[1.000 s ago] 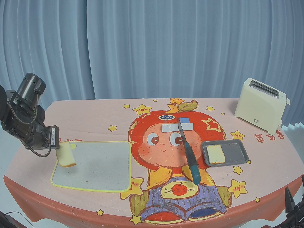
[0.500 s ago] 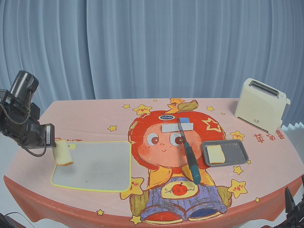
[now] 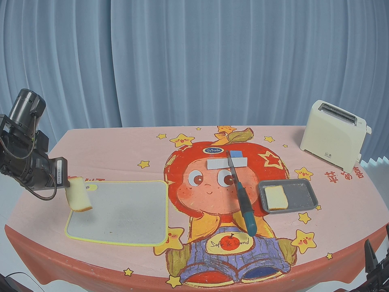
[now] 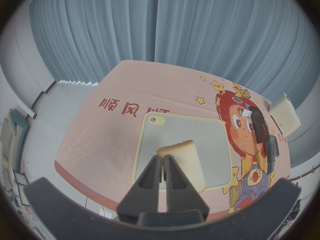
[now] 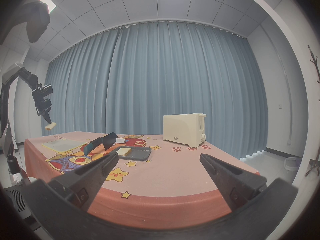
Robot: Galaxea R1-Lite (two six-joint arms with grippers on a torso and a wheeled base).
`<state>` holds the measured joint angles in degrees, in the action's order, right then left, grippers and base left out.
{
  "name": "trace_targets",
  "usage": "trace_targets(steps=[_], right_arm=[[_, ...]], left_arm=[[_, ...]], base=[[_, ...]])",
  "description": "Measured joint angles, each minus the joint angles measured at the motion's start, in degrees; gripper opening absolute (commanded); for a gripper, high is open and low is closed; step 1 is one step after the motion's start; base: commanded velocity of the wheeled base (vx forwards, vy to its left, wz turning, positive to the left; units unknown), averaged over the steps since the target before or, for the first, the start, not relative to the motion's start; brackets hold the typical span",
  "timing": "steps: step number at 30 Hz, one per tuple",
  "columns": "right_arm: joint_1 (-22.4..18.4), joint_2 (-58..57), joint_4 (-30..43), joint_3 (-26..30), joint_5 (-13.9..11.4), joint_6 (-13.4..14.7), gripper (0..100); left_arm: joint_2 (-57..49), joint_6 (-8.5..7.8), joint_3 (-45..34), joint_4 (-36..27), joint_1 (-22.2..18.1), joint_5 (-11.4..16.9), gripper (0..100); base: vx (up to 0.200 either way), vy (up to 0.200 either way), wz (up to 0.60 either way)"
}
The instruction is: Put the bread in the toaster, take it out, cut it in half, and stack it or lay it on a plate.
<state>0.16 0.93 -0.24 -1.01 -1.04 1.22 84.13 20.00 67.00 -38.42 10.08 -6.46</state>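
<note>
A half slice of bread (image 3: pixel 78 194) hangs tilted in the air over the left end of the white cutting board (image 3: pixel 121 211). My left gripper (image 3: pixel 67 181) is shut on its upper edge. The left wrist view shows the fingers (image 4: pixel 154 170) pinching the bread (image 4: pixel 185 162) above the board (image 4: pixel 213 134). A second half slice (image 3: pixel 276 197) lies on the left side of the grey plate (image 3: pixel 302 193). The cream toaster (image 3: pixel 334 135) stands at the far right, slots empty. My right gripper (image 5: pixel 158 156) is open with nothing in it, off the table's near right edge.
A knife (image 3: pixel 243 195) with a teal handle lies at the table's middle, its blade resting on a small grey and blue block (image 3: pixel 216 163). Printed tablecloth shows between the board and the plate. A blue curtain closes off the back.
My left arm has moved only slightly left and up with the bread half, which is still over the board's left edge. The right arm has not moved.
</note>
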Motion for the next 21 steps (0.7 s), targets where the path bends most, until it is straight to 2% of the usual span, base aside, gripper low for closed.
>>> trace_targets(steps=[21], right_arm=[[0.02,0.00,0.02,0.00,0.02,0.00,100]], left_arm=[[-0.15,-0.13,-0.09,0.02,0.11,-0.10,0]], base=[[0.000,-0.200,0.00]])
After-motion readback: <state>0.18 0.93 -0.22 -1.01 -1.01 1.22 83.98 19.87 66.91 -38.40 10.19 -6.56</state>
